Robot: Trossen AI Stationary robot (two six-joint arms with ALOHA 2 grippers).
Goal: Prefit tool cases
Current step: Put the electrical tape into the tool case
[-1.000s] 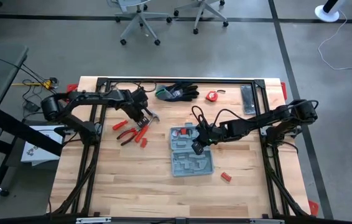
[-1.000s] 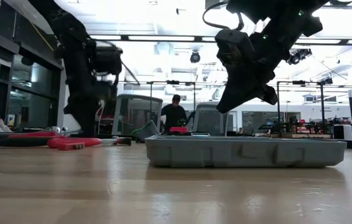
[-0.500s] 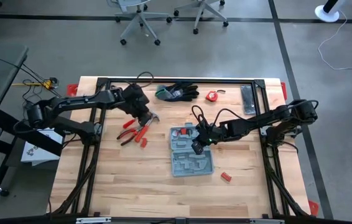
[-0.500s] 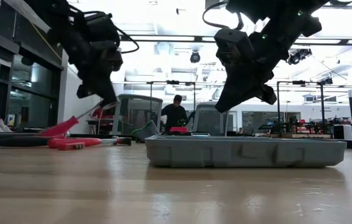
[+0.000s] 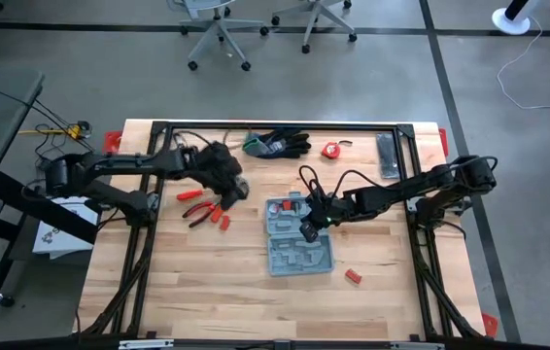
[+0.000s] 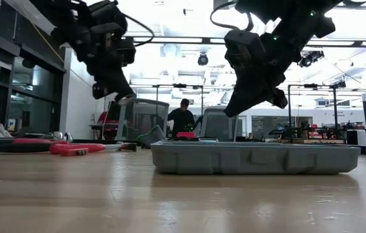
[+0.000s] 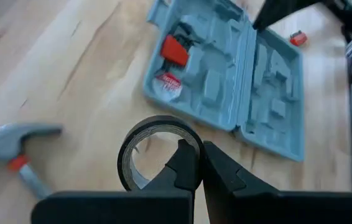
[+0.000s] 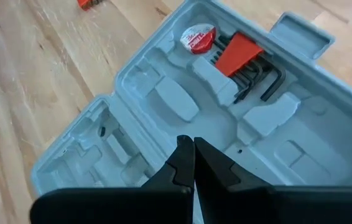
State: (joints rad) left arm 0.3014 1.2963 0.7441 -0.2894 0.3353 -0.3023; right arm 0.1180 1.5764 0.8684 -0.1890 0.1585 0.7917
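1. Grey-blue tool case (image 5: pixel 297 236) lying open and flat near the middle of the wooden table (image 5: pixel 207 282), both halves showing moulded recesses.
2. Inside the case, a set of hex keys in a red holder (image 8: pixel 241 53) and a small round red-and-white item (image 8: pixel 198 37) seated in recesses of one half; remaining recesses bare.
3. Right gripper (image 5: pixel 310 229) hovering above the case, at its 1 o'clock corner in the high view, fingers (image 8: pixel 182 163) pressed together with nothing between them.
4. Left gripper (image 5: pixel 231 187) raised off the table at about 10 o'clock from the case, fingers clamped on the rim of a black tape roll (image 7: pixel 156 152).
5. Hammer (image 7: pixel 15 149) with a grey head lying on the wood below the left gripper.
6. Red-handled pliers (image 5: pixel 205 208) resting on the table at 9 o'clock from the case.
7. Small red piece (image 5: pixel 353 277) at about 4 o'clock, just apart from the case.
8. Black-and-green gloves (image 5: pixel 275 145) at 12 o'clock near the far edge, red tape measure (image 5: pixel 330 150) beside them, dark flat bar (image 5: pixel 388 156) further toward 2 o'clock.
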